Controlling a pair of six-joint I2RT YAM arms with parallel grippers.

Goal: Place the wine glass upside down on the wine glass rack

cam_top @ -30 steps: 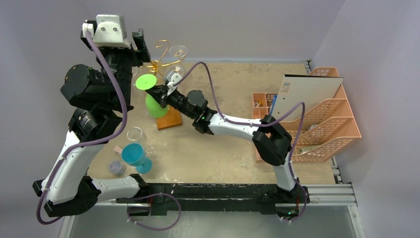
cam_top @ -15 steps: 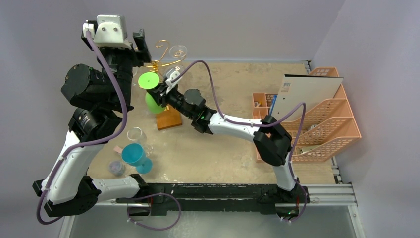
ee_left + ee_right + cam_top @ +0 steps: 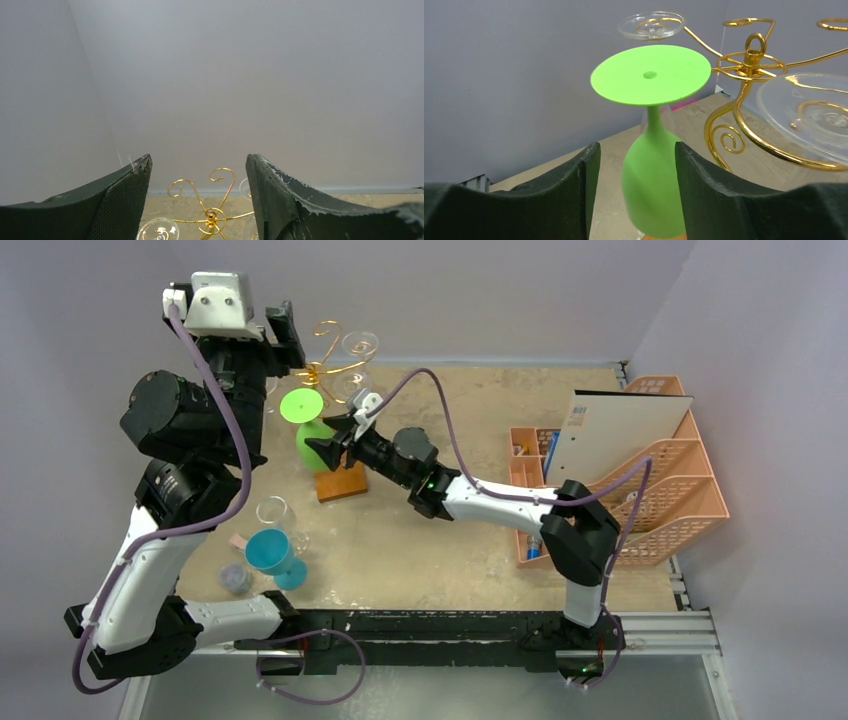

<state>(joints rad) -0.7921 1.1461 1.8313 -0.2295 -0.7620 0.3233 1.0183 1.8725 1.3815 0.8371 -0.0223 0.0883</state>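
The right gripper point(image 3: 636, 150) is gaping open, facing the upside-down green wine glass point(image 3: 651, 185), which is sitting just beside the wine glass rack point(image 3: 751, 65) stem. A finger clipping the bowl on retreat could topple the glass against the rack

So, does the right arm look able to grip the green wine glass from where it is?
Probably yes. The right gripper is open and faces the green wine glass, whose bowl shows ahead between its fingers with nothing between. The gold arms of the wine glass rack lie off to one side.
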